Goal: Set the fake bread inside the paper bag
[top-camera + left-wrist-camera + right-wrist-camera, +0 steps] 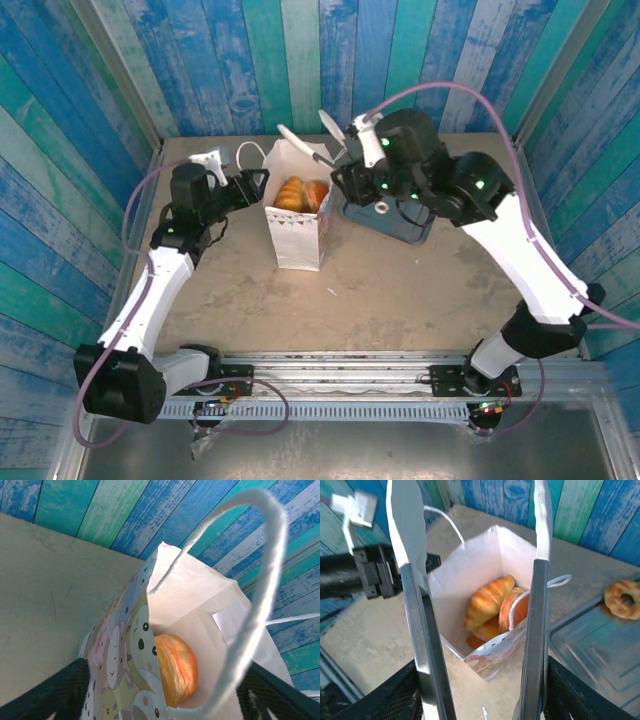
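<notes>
- Top view: paper bag (pixel 296 238) stands at the centre of the table (pixel 400 290), fake bread (pixel 291 193) inside; tongs (pixel 298 140) at its 1 o'clock.
- Left wrist view: left fingers (pixel 65 692) spread wide astride the bag's printed wall, gripping nothing; round bun (pixel 176 669) inside.
- Right wrist view: right fingers (pixel 395 695) clasp empty tongs; ring pastry (pixel 623 599) on the tray (pixel 590 650) at 3 o'clock.

My gripper (pixel 481 704) clamps the tongs (pixel 423 630), whose two arms stand either side of the open bag (pixel 465 575). Inside lie a croissant (pixel 488 600) and a bun (pixel 514 614). A ring (pixel 623 599) rests near the tray's (pixel 592 647) far edge.
</notes>
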Tool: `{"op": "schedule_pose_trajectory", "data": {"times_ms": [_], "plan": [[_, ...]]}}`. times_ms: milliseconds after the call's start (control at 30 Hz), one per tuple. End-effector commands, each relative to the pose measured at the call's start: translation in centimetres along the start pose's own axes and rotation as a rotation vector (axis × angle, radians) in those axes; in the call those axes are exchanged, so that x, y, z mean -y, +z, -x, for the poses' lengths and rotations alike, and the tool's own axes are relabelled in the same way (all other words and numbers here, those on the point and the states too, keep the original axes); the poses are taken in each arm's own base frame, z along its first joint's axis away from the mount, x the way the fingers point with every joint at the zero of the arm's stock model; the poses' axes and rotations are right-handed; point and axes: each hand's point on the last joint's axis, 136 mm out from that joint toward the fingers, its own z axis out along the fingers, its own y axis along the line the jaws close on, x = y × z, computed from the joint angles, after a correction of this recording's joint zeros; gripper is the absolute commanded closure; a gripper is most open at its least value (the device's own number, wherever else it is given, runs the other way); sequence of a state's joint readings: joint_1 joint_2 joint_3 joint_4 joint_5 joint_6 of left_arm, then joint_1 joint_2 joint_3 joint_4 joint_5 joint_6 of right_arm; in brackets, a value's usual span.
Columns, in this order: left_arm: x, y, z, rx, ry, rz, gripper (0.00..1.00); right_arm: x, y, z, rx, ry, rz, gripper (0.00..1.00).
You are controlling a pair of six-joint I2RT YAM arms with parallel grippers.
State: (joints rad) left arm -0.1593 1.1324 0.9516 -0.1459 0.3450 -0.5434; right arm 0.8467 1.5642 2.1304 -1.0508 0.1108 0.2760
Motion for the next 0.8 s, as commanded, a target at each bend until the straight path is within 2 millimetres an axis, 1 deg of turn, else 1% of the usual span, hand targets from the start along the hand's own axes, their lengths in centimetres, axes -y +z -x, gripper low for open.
{"op": "schedule_pose_trajectory", "data": {"times_ms": [0, 67, 133, 200, 267, 400, 467, 500, 533, 633, 767], "plan": [[0.4, -1.2, 0.1, 0.025, 0.028, 0.000, 0.16, 1.5, -2.1, 1.8, 0.081, 0.075, 0.034, 0.41], [0.3, -1.4, 0.2, 0.029, 0.036, 0.010, 0.13, 3.2, -2.9, 1.9, 0.101, 0.114, 0.028, 0.41], [0.2, -1.7, 0.2, 0.035, 0.041, 0.020, 0.11, 5.2, -3.4, 1.5, 0.107, 0.155, 0.009, 0.41], [0.3, -1.9, 0.5, 0.049, 0.046, 0.021, 0.08, 8.1, -3.5, 0.7, 0.095, 0.211, -0.023, 0.41], [0.4, -2.1, 0.7, 0.062, 0.049, 0.017, 0.05, 10.6, -3.0, -0.6, 0.063, 0.266, -0.045, 0.41], [0.4, -2.6, 1.0, 0.094, 0.056, 0.026, 0.00, 15.3, -0.8, -4.1, -0.031, 0.357, -0.116, 0.42], [0.2, -2.9, 1.2, 0.109, 0.062, 0.038, 0.03, 17.3, 0.7, -6.2, -0.094, 0.405, -0.138, 0.42], [0.2, -3.1, 1.2, 0.115, 0.068, 0.040, 0.03, 18.0, 1.4, -7.0, -0.118, 0.423, -0.139, 0.42], [0.2, -3.2, 1.3, 0.121, 0.073, 0.045, 0.05, 18.8, 2.3, -7.9, -0.147, 0.447, -0.143, 0.42], [0.2, -3.5, 1.2, 0.135, 0.088, 0.041, 0.06, 20.7, 4.6, -9.9, -0.215, 0.499, -0.146, 0.43], [0.2, -3.4, 0.9, 0.133, 0.114, 0.031, 0.06, 23.3, 7.2, -11.8, -0.292, 0.535, -0.181, 0.43]]}}
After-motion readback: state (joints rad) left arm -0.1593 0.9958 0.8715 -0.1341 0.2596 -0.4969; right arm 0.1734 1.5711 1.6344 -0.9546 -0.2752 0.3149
